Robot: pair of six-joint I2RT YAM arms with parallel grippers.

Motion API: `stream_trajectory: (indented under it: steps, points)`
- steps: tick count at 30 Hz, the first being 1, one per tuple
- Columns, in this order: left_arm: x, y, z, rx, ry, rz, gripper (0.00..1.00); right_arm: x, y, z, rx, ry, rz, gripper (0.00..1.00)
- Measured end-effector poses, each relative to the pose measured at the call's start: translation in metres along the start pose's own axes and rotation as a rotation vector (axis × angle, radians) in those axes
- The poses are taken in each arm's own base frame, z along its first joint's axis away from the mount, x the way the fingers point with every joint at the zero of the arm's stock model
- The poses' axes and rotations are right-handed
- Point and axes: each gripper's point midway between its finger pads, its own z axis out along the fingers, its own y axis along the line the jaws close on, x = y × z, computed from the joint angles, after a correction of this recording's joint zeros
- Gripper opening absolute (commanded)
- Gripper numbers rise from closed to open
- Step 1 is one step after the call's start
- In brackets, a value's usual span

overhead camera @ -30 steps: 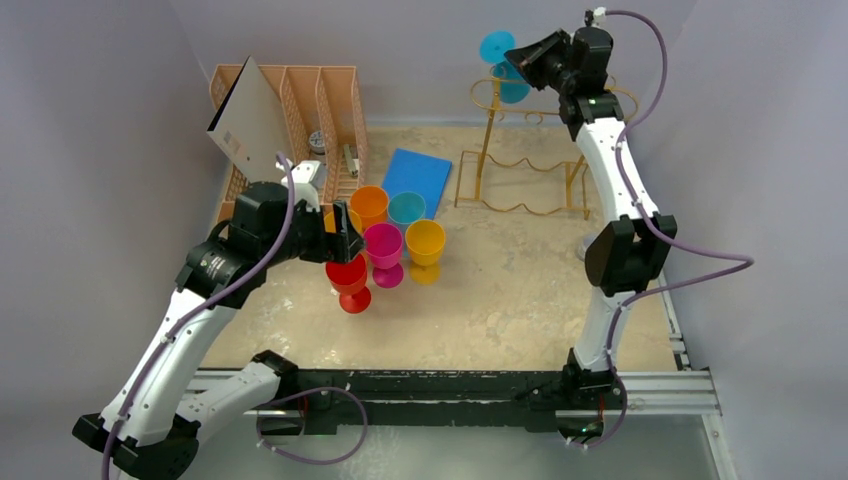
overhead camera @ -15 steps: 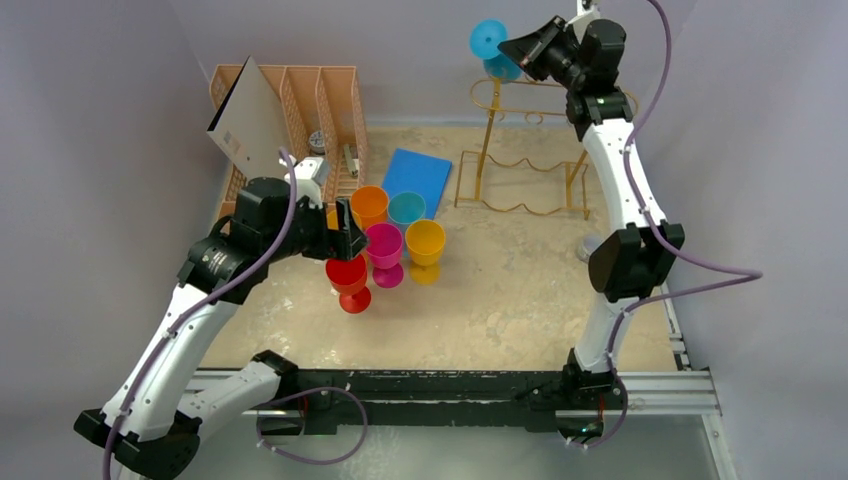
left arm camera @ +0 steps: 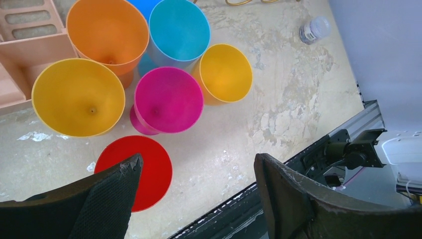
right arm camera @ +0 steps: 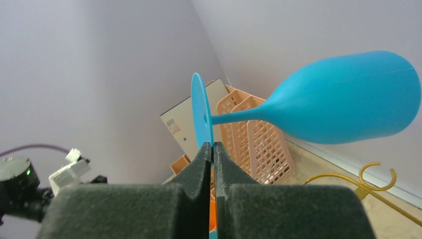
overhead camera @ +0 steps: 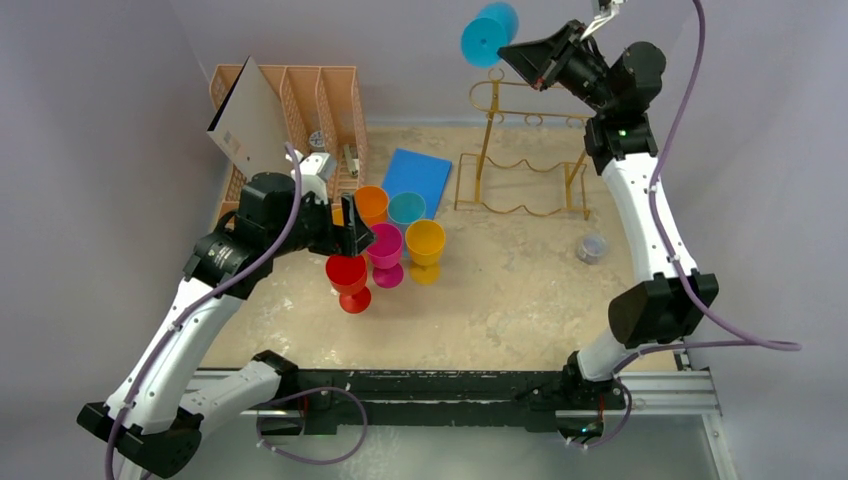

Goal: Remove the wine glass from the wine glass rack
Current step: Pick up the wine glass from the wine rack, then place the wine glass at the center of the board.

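Observation:
The wine glass (overhead camera: 488, 33) is bright blue and lies sideways in the air, above and clear of the top rails of the gold wire wine glass rack (overhead camera: 487, 140). My right gripper (overhead camera: 512, 54) is shut on the rim of its flat foot. In the right wrist view the pads (right arm camera: 201, 159) pinch the foot disc, with the bowl (right arm camera: 348, 107) pointing right and a gold rack hook (right arm camera: 370, 180) far below. My left gripper (overhead camera: 355, 235) hangs open over a red glass (left arm camera: 149, 169) on the table, holding nothing.
Orange (overhead camera: 370, 205), teal (overhead camera: 406, 210), magenta (overhead camera: 384, 245) and yellow (overhead camera: 425, 240) glasses stand clustered mid-table. A peach slotted organizer (overhead camera: 320, 95) with a leaning white board (overhead camera: 245, 120) sits back left. A blue pad (overhead camera: 417, 177) and a small jar (overhead camera: 592, 247) lie near the rack.
My right gripper has risen with the blue glass, carrying it up off the rack's top rails. The left arm has barely shifted.

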Motion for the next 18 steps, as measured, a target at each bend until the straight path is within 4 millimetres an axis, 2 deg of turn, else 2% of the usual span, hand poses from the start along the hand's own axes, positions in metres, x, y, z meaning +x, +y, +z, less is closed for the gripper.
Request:
stream_trajectory:
  steps: [3, 7, 11, 13, 18]
  points:
    - [-0.001, -0.003, 0.001, 0.014, -0.001, -0.004, 0.81, 0.005, 0.015, -0.008, -0.057, 0.014, -0.028, 0.00]
    - [-0.006, -0.010, 0.001, 0.052, -0.016, -0.002, 0.81, 0.028, 0.029, -0.023, -0.123, 0.065, -0.005, 0.00]
    - [-0.014, -0.024, 0.001, 0.122, -0.044, -0.007, 0.81, 0.053, 0.051, -0.048, -0.165, 0.126, 0.031, 0.00]
    - [-0.019, -0.032, 0.000, 0.162, -0.062, -0.007, 0.81, 0.063, 0.069, -0.065, -0.183, 0.147, 0.030, 0.00]
    - [-0.027, -0.049, -0.005, 0.253, -0.108, -0.013, 0.79, 0.078, 0.133, -0.115, -0.233, 0.181, -0.046, 0.00]
